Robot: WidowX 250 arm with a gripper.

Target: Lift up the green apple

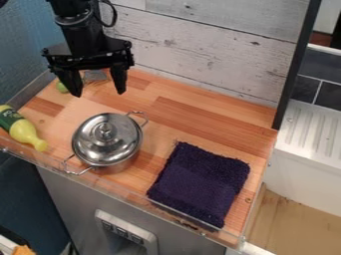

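The black gripper (98, 91) hangs over the upper left part of the wooden counter. Its two fingers are spread wide, with nothing held between them. A round green thing, which looks like the green apple (61, 87), lies near the counter's back left corner. It shows just left of the gripper's left finger, which hides part of it. Whether the two touch, I cannot tell.
A lidded metal pot (106, 139) stands in front of the gripper. A yellow and green bottle (21, 128) lies at the left edge, and a dark purple cloth (200, 183) at the front right. A wall (206, 45) borders the back of the counter.
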